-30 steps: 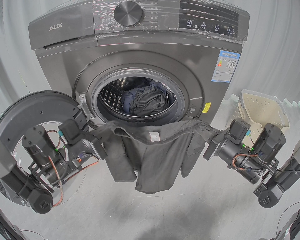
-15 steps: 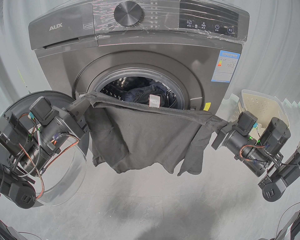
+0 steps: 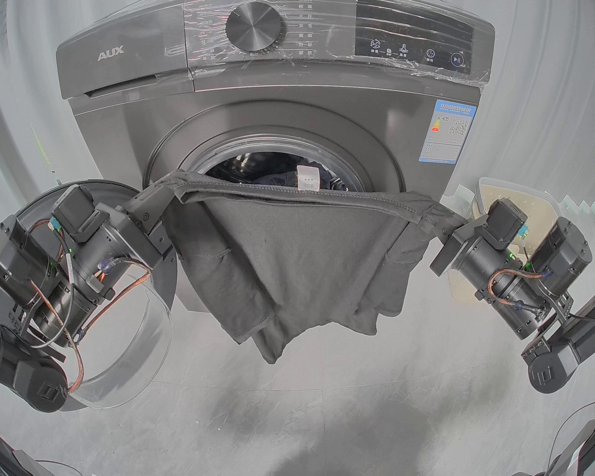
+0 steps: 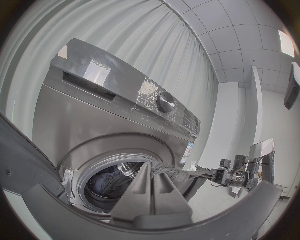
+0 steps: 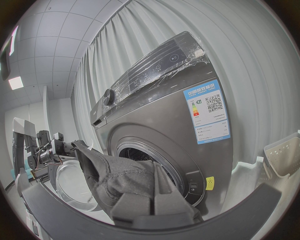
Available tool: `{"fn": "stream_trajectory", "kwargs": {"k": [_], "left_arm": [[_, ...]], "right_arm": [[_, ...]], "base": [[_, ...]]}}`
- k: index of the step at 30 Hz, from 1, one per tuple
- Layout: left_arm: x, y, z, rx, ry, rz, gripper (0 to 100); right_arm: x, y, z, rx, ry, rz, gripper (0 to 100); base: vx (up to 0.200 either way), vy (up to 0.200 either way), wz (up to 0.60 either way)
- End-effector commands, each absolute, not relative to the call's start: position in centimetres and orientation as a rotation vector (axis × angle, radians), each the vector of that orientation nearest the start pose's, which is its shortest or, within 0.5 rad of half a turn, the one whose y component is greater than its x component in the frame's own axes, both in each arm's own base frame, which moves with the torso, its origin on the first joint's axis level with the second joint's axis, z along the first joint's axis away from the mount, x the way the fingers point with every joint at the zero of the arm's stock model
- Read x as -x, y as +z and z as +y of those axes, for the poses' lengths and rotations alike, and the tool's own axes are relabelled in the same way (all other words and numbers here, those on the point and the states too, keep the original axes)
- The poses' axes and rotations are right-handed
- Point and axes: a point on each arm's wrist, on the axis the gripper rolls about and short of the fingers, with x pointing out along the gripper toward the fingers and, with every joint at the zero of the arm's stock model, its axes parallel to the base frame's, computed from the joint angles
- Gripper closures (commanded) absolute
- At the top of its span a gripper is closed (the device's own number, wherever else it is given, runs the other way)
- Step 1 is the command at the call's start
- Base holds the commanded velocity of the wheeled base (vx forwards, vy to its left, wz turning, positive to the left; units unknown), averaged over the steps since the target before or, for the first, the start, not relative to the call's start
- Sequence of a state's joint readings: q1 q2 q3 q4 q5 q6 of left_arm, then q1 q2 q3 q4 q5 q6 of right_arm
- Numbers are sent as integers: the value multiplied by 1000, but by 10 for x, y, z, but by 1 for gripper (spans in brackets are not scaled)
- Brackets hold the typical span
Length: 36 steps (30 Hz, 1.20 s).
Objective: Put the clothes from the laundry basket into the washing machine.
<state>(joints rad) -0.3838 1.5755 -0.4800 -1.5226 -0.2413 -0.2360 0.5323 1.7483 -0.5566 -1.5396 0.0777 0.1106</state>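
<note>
I'm seeing the L gripper (image 3: 166, 191) and R gripper (image 3: 443, 222) holding a dark grey shirt (image 3: 291, 248) stretched between them, just in front of the washer (image 3: 124, 130) opening. The top hem is running across the porthole and the rest is hanging toward the floor (image 3: 347, 409).

L fingers (image 4: 140, 187) are pressing together on one bunched corner. R fingers (image 5: 162, 187) are pinching the other corner likewise.

Labels: a white tag (image 3: 308, 178) is sticking up mid-hem, print too small to read. A logo (image 3: 110, 53) is sitting on the drawer front, top L. A blue-and-white sticker (image 3: 455, 130) w/ a QR code and coloured bars is sitting top R of the front. The dial (image 3: 254, 26) and the icon panel (image 3: 415, 43) are lying under clear film.

The head view is giving me the whole drape, plus the door (image 3: 133, 353) swung open beside the L arm. It's also showing the beige basket (image 3: 539, 204) standing R of the washer, behind the R arm.

The L wrist view is looking into the drum, w/ dark clothes (image 4: 109, 184) lying inside and the R gripper farther off. The R wrist view is adding a small yellow sticker (image 5: 210, 183) beside the porthole's R edge.
</note>
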Motion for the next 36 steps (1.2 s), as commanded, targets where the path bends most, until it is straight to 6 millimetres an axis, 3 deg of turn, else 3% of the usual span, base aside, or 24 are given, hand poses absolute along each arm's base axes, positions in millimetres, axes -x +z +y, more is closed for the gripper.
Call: {"fn": "stream_trajectory", "kwargs": {"k": [1,7,12,18,23,29,30,36], "left_arm": [[-220,219,-99,258,-679,-347,100],[-218,206,-128,263,-782,-267,100],[-228,180,-154,208,-828,-180,100],[-221,181,-179,216,-910,-183,100],[-223,175,-181,212,-908,-174,100],[-225,185,-181,226,-903,-216,100],[-225,185,-181,226,-903,-216,100],[-227,188,-183,230,-905,-229,100]], "right_arm": [[-241,198,147,-190,634,-316,100],[-241,180,157,-191,657,-243,100],[-234,148,194,-218,717,-111,100],[-224,127,222,-243,766,-26,100],[-226,125,223,-262,765,-17,100],[-219,119,224,-255,777,14,100],[-219,119,224,-255,777,14,0],[-210,101,229,-224,804,85,0]], "base": [[0,0,0],[0,0,0],[0,0,0],[0,0,0],[0,0,0],[0,0,0],[0,0,0],[0,0,0]]}}
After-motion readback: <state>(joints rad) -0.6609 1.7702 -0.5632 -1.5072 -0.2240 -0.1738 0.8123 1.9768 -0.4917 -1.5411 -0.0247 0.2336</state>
